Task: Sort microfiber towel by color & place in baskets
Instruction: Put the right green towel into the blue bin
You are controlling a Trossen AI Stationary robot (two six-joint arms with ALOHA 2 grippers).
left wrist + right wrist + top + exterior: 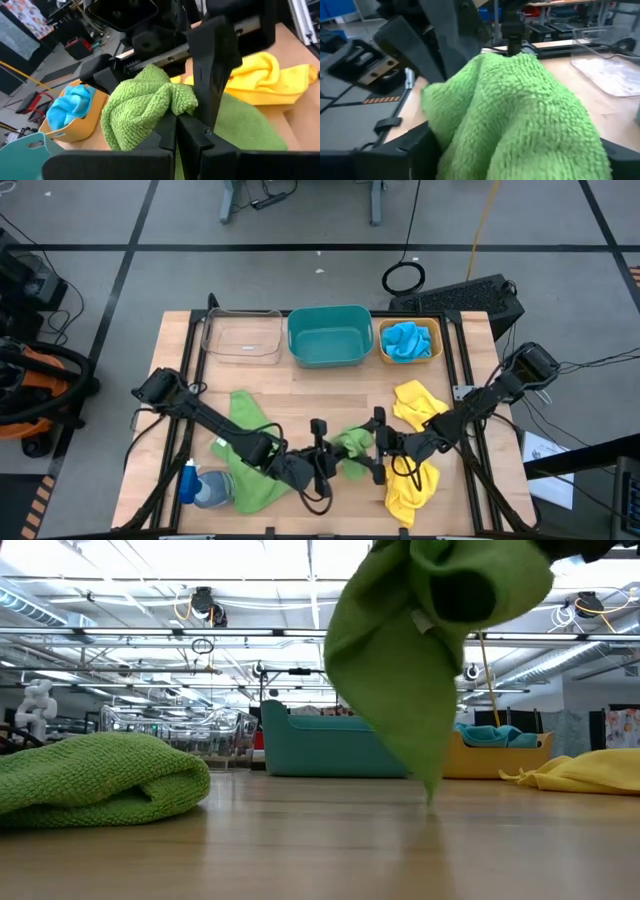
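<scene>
From above, the two dark arms met near the table's front edge over a small crumpled green microfiber towel (352, 444). The left gripper (318, 448) was pinched shut on one side of it, while the right gripper (379, 446) faced it from the other side with fingers spread wide. A larger green microfiber towel (243, 442) lay under the left arm, a yellow microfiber towel (415, 448) under the right. Along the far edge stood the clear plastic basket (242, 337), the larger teal plastic basket (330, 335) and the small orange plastic basket (409, 341), which held a blue towel (406, 340).

At table height, the small green towel (425, 635) hung clear of the wood, its tip dangling just above it.

In the left wrist view, the closed fingers (176, 131) gripped a fold of the cloth (147, 102).

In the right wrist view, green pile (520, 115) filled the gap between the open fingers.

The risk, as I judged it: the left grip held only a thin fold, so the towel could slip and fall if it released before the right closed firmly.
</scene>
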